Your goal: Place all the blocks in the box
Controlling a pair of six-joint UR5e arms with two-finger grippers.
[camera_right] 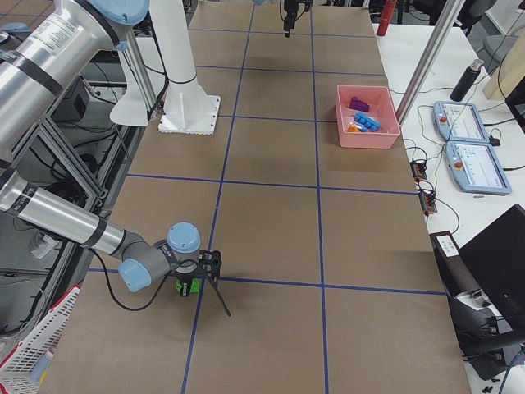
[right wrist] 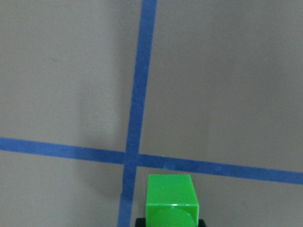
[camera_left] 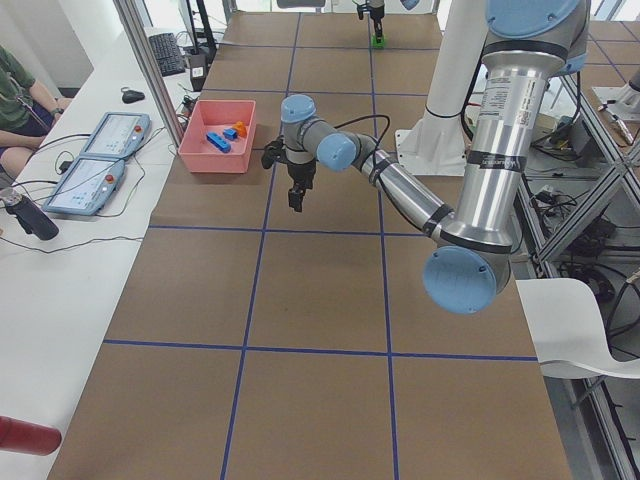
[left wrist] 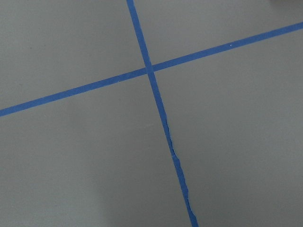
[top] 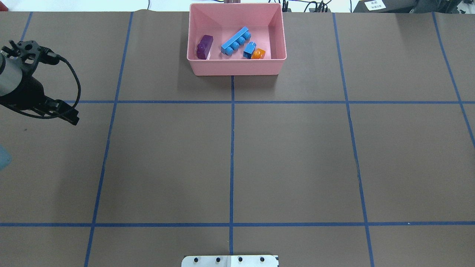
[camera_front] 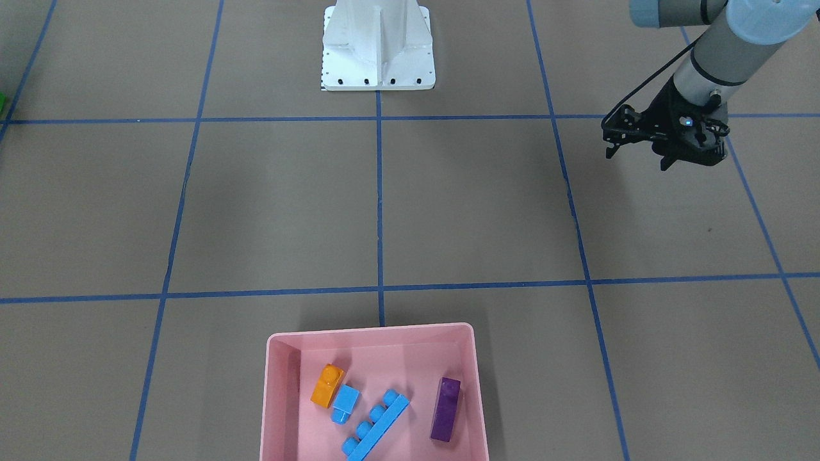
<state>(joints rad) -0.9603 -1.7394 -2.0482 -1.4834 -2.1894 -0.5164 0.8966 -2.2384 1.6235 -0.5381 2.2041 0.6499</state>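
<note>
Four of the five bricks lie already in the pink box (top: 237, 68): the purple brick (top: 204, 47), the long blue brick (top: 236, 40), the small blue brick (top: 249, 50) and the orange brick (top: 258, 54), which touches the small blue one. Only the green brick (right wrist: 170, 201) is missing. It is at the counter's (top: 297, 155) end on the robot's right side, well apart from the box and just beside a crossing of the blue tape lines.

The right hand (camera_right: 190, 283) is at this brick. In the right wrist view we see dark fingertips tight against its two sides, so we judge that the hand is closed on it. Whether the brick is lifted from the counter we cannot tell. The left hand (top: 73, 118) hangs over the counter on the robot's left side. Its fingers are wide apart and it holds nothing.

We expect the green brick to be very light, stiff and hollow, and not fragile. Its walls are smooth and glossy, so it can slip or turn between the fingers if the hold is off the middle. The best place to take it is on two opposite flat walls, at the middle of the body, and never on the round stud. A moderate squeeze should be enough. The way to the box is long, so we would carry it calmly and release it low over a free part of the box floor.
</note>
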